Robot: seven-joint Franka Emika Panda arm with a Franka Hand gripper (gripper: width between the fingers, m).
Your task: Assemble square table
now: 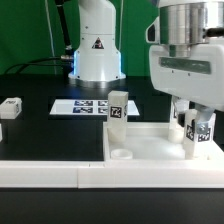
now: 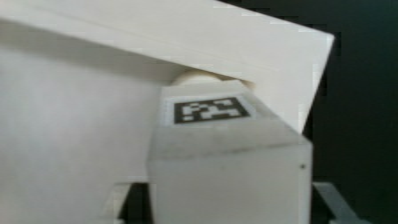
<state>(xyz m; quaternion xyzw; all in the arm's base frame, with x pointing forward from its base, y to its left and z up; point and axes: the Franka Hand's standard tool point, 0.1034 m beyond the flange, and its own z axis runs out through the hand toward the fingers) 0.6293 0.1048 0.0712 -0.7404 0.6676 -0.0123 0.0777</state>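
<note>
While the arm (image 1: 185,60) points straight down, its jaws clasp an upright leg (image 1: 199,140).

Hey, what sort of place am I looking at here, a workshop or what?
Most likely a robotics lab bench: a white robot base stands on a black table, the marker board lies flat on it, and the arm's jaws hold a tagged leg.

A black table (image 1: 40,135) is seen under soft, even light. The marker board (image 1: 80,106) is laid flat on it. Behind, a green backdrop (image 1: 20,30) is seen at the exterior view's left, crossed by a dark cable (image 1: 30,64); the green runs on behind the robot.
</note>
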